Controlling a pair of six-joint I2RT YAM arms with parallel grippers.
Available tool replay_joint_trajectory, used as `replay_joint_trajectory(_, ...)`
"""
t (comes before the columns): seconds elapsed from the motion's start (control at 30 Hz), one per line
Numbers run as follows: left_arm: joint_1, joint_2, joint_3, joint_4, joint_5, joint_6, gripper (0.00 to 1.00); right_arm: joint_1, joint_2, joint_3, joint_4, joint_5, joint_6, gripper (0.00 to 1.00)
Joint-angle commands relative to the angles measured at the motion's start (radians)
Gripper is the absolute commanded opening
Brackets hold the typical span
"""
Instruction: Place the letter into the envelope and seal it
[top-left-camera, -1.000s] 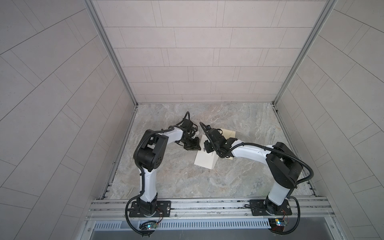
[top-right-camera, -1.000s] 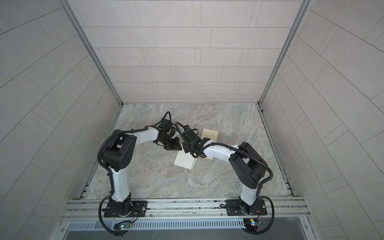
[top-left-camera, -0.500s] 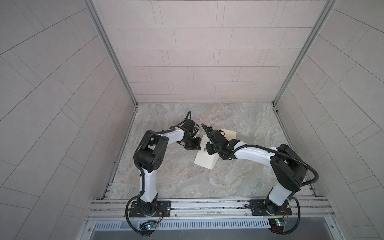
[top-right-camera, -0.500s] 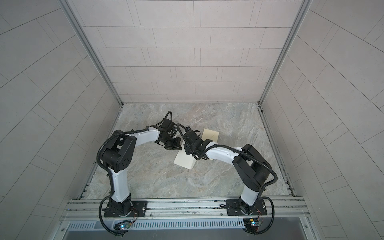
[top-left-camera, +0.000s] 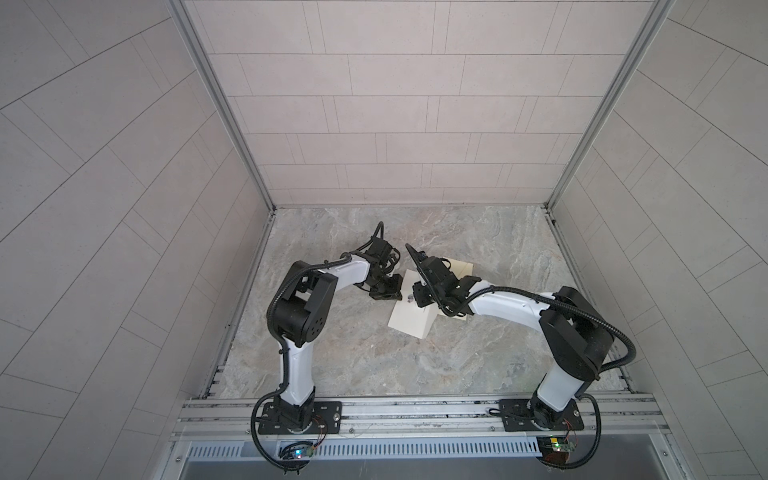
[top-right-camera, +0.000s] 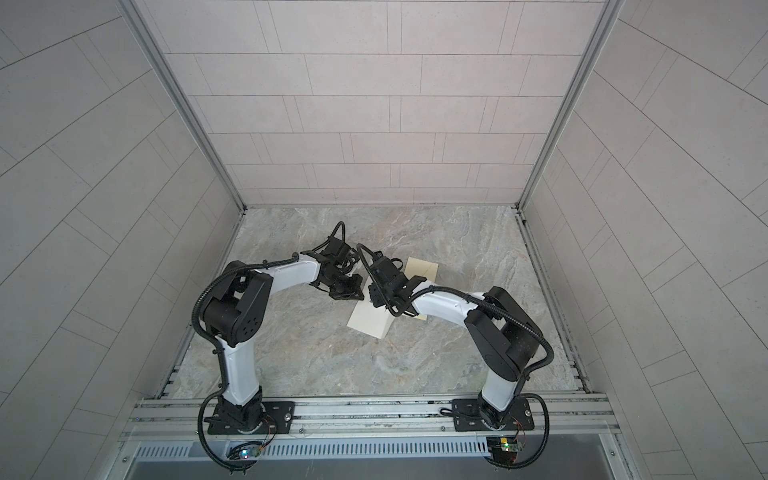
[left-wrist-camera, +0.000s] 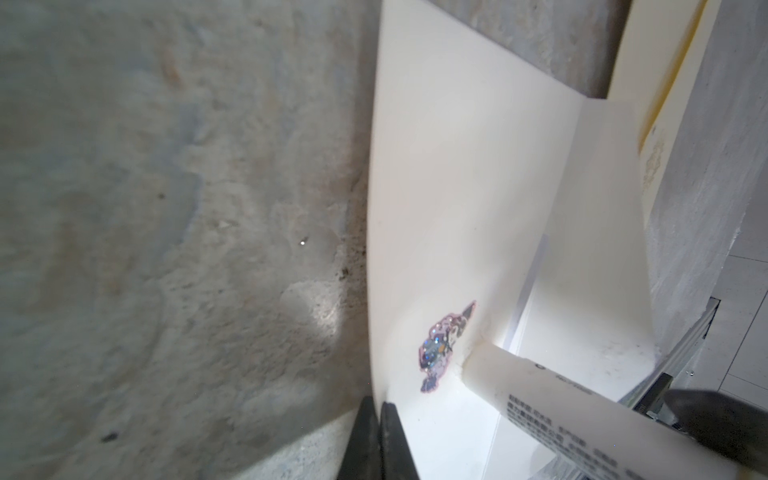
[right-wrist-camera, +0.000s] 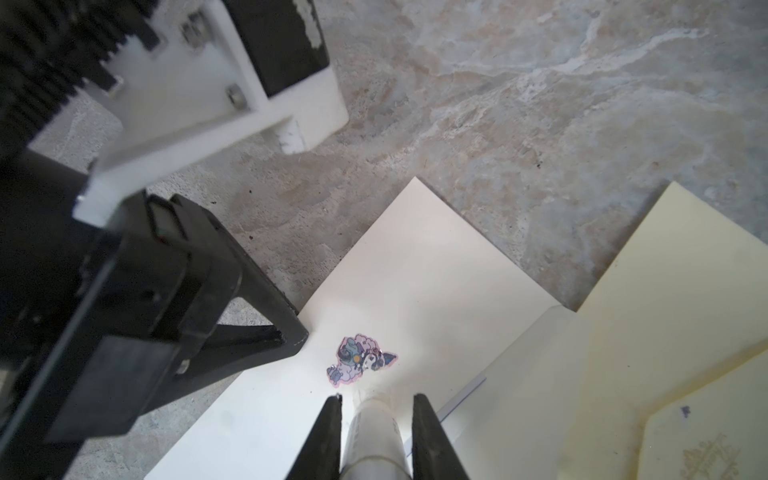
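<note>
1. Left gripper (left-wrist-camera: 379, 419), jaws closed, pinches the envelope (right-wrist-camera: 415, 270) edge between its tips.
2. The white envelope lies mid-table (top-left-camera: 374, 353), flap open, bearing a sticker (right-wrist-camera: 361, 361).
3. Right gripper (right-wrist-camera: 376, 401), partly open, clamps a white tube (right-wrist-camera: 376, 440); the tube's tip touches the envelope beside the sticker.
4. Cream paper (right-wrist-camera: 665, 291) lies just beside.
</note>
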Motion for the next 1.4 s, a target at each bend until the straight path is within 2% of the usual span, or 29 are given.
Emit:
replay_joint_trajectory(0.0,-0.003,-0.040,0.009,-0.031,-0.149,-0.019,0.00,0.010,0.079,-0.034,-0.239,0.105,0.030,0.00)
replay_joint_trajectory(0.17,-0.004,-0.045,0.003,-0.035,-0.160,-0.023,0.00,0.045,0.086,-0.013,-0.285,0.304,0.105,0.00)
replay_joint_trajectory(0.33,-0.001,-0.034,0.010,-0.051,-0.128,-0.007,0.00,0.049,0.066,-0.036,-0.289,0.418,0.165,0.00)
replay_joint_trajectory(0.43,-0.002,-0.033,0.013,-0.058,-0.119,0.004,0.00,0.047,0.059,-0.050,-0.280,0.433,0.182,0.00)
replay_joint_trajectory(0.53,-0.002,-0.035,0.011,-0.057,-0.117,0.006,0.00,0.047,0.049,-0.058,-0.262,0.423,0.172,0.00)
replay_joint_trajectory(0.7,-0.006,-0.039,0.010,-0.057,-0.113,0.010,0.00,0.049,-0.028,-0.098,-0.155,0.326,0.133,0.00)
replay_joint_trajectory(0.93,-0.014,-0.036,0.014,-0.056,-0.109,0.019,0.00,0.049,-0.136,-0.086,-0.121,0.307,0.132,0.00)
replay_joint_trajectory(1.23,-0.019,-0.032,0.020,-0.060,-0.104,0.024,0.00,0.055,-0.071,-0.033,-0.041,0.139,0.098,0.00)
replay_joint_trajectory(1.37,-0.020,-0.028,0.024,-0.061,-0.105,0.025,0.00,0.073,-0.044,0.013,-0.031,0.126,0.082,0.00)
